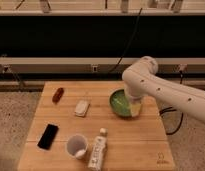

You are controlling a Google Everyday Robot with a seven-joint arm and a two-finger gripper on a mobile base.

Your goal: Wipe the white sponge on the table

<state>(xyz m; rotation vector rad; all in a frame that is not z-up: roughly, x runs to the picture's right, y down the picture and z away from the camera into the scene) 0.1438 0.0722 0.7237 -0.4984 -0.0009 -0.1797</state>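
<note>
The white sponge (82, 107) lies flat on the wooden table (141, 141), left of centre. My white arm reaches in from the right, and its gripper (134, 108) hangs down over the right side of the green bowl (117, 102). The gripper is well to the right of the sponge and apart from it, with the bowl between them. Nothing shows in the gripper.
A red-brown oblong object (58, 95) lies at the back left. A black phone (47, 136) lies at the front left. A white cup (76, 145) and a white labelled bottle (98, 151) lying down are at the front centre. A dark wall and rail run behind the table.
</note>
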